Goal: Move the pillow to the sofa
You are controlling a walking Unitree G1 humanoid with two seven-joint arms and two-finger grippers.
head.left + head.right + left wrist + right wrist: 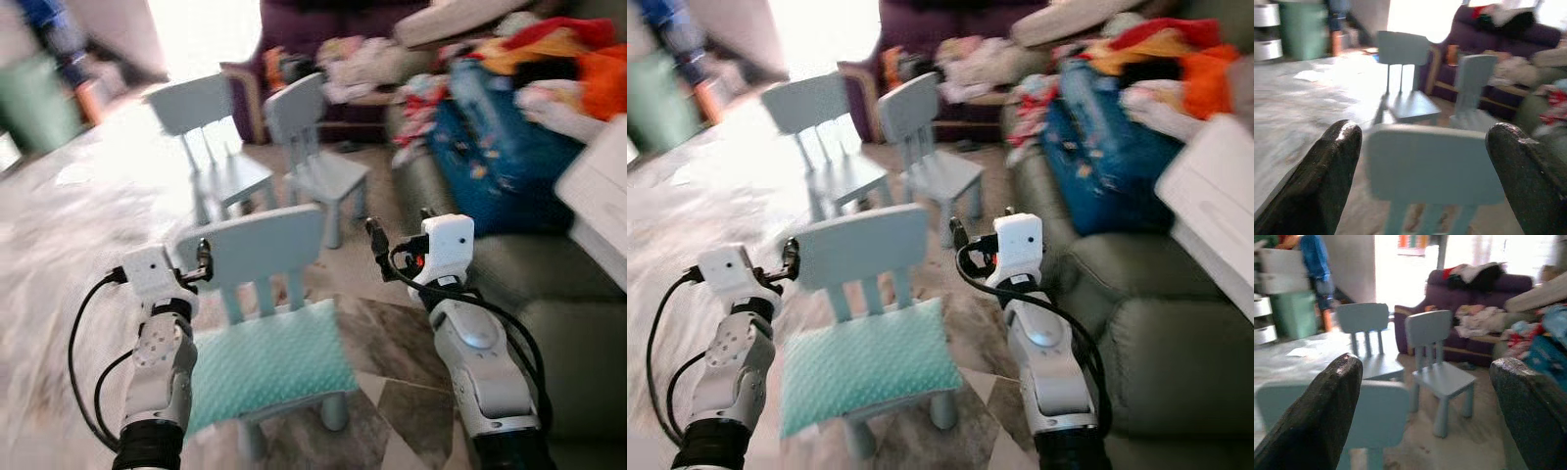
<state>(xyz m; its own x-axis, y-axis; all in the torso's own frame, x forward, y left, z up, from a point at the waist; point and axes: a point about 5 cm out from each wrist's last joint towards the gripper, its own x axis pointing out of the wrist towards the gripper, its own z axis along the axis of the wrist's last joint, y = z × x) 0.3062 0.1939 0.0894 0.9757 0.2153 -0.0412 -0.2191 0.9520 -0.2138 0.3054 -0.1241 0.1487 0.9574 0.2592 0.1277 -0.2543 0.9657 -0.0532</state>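
Observation:
A teal, dimpled pillow (266, 364) lies flat on the seat of a small pale-blue chair (263, 247) right in front of me. My left gripper (203, 258) hovers by the left edge of that chair's backrest, above the pillow's left side. In the left wrist view its fingers (1327, 171) stand wide apart with nothing between them. My right gripper (376, 239) is raised to the right of the backrest, open and empty; its fingers (1322, 411) frame the room. A grey-green sofa (549, 304) stands at my right.
Two more small blue chairs (211, 147) (312, 162) stand behind the near one. The sofa's far end carries a blue bag (495, 147), clothes and a white box (600, 196). A purple couch (313, 49) with laundry is at the back, a green bin (34, 103) far left.

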